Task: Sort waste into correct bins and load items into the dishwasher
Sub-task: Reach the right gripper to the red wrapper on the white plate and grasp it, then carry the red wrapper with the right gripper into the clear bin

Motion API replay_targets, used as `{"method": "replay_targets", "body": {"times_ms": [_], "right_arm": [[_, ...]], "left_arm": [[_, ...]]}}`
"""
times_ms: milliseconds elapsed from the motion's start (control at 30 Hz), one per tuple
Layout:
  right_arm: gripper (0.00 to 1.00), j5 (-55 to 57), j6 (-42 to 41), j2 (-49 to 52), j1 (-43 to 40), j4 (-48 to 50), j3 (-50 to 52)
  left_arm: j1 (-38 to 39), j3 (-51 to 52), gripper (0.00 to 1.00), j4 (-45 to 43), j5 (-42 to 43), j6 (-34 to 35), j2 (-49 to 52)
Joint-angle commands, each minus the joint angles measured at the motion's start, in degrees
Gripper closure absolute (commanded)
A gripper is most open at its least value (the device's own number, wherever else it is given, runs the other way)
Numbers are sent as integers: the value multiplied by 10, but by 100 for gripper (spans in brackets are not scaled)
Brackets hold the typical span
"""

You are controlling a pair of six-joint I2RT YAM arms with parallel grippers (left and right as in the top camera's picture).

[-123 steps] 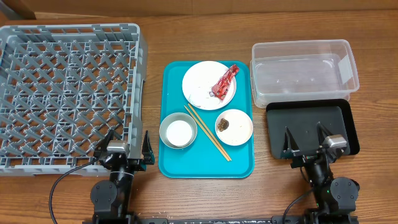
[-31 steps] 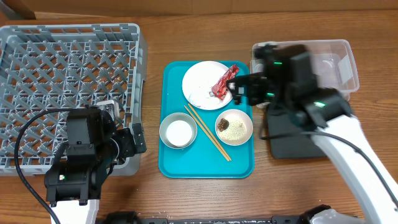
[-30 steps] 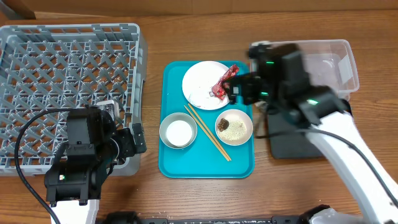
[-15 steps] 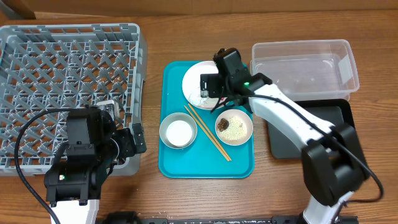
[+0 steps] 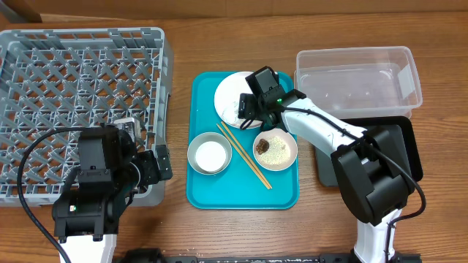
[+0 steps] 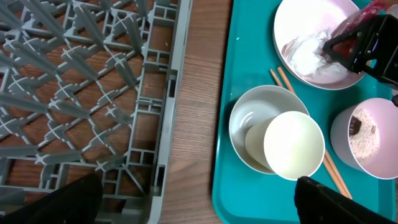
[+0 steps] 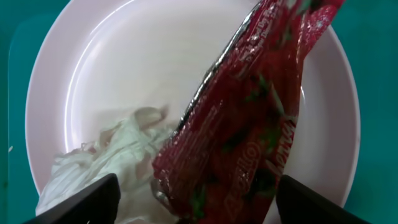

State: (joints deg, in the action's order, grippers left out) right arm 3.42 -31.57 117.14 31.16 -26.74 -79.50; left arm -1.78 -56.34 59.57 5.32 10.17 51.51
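The red foil wrapper [image 7: 249, 124] lies on the pale plate [image 7: 155, 62] beside the white tissue [image 7: 99, 168]. My right gripper [image 7: 199, 211] is open, low over the plate [image 5: 228, 89], with its fingers on either side of the wrapper's lower end. The gripper [image 5: 248, 109] hides the wrapper in the overhead view. My left gripper [image 6: 199, 211] is open and empty over the grey rack's [image 5: 73, 102] front right corner. The small dish [image 5: 276, 148] holds rice and a brown lump [image 6: 356, 126]. The white cup [image 6: 293, 144] sits in the steel bowl [image 5: 210, 155]. The chopsticks [image 5: 245, 157] lie between the bowl and the dish.
The plate, bowl, dish and chopsticks sit on a teal serving tray [image 5: 241, 193]. The clear tub [image 5: 358, 80] stands at the back right, with the black tray [image 5: 406, 146] in front of it. The right arm reaches across from the right.
The right arm has swung left from near the clear tub to the plate and come down over the wrapper. The left arm has not moved in the last second.
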Motion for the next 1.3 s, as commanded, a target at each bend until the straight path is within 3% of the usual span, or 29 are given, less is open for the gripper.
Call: {"method": "replay_targets", "body": {"times_ms": [0,133,367,800,967,1033,1067,1133,1167,1200,1267], "right_arm": [[27,10,-17,12,-1,1,-14],[43,11,-17,12,-2,6,-14],[94,12,-17,8,-5,2,-14],[96,23,-13,-177,-106,-122,-37],[96,23,-15,-187,-180,-174,-31],[87,23,-15,-187,-199,-180,-22],[77,23,-14,-187,-206,-180,-18],[52,17,-13,-187,-216,-176,-16],[27,12,-5,-188,-218,-171,-17],[17,7,4,-189,-219,-169,-19],[11,-55,74,-195,-218,-160,-35]], "left_arm": [[3,-15,0,-2,5,2,-2],[3,-15,0,0,5,2,-2],[3,-15,0,2,5,2,-2],[3,-15,0,2,5,2,-2],[3,-15,0,2,5,2,-2],[3,-15,0,2,5,2,-2],[3,-15,0,2,5,2,-2],[3,-15,0,2,5,2,-2],[3,-15,0,2,5,2,-2],[3,-15,0,2,5,2,-2],[3,-15,0,2,5,2,-2]]}}
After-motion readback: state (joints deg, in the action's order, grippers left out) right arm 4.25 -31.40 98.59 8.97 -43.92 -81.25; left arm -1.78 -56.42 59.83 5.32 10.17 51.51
